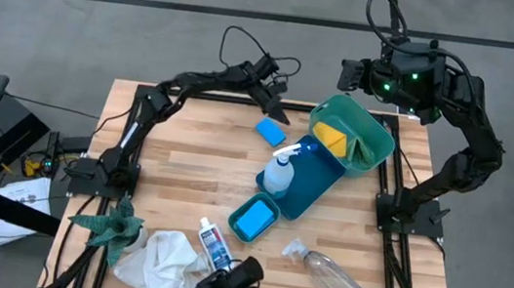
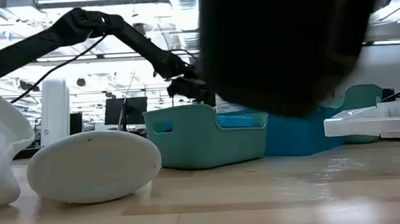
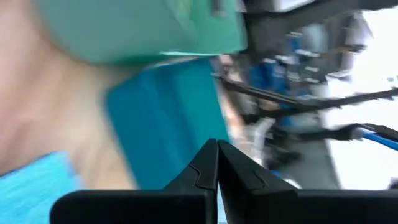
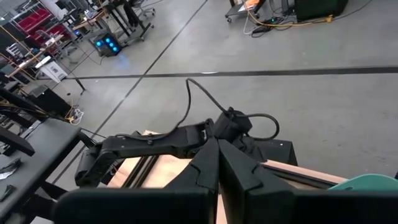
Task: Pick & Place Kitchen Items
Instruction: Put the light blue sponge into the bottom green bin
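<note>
With its fingers pressed together and holding nothing, the left gripper (image 1: pixel 280 114) hangs over the far side of the table (image 1: pixel 188 145), just beside a loose blue sponge (image 1: pixel 270 132). The right gripper (image 4: pixel 217 152), also closed and empty, is raised beyond the table's far right corner. A yellow pad (image 1: pixel 333 137) lies in the green tub (image 1: pixel 375 129). A spray bottle (image 1: pixel 278 171) stands on the blue tray (image 1: pixel 316 183), and another sponge (image 1: pixel 250 221) fills the small teal bin (image 1: pixel 269 205). Near the front edge lie a small labelled bottle (image 1: pixel 214 243), a clear bottle (image 1: pixel 331 276) and a white cloth (image 1: pixel 159 262).
</note>
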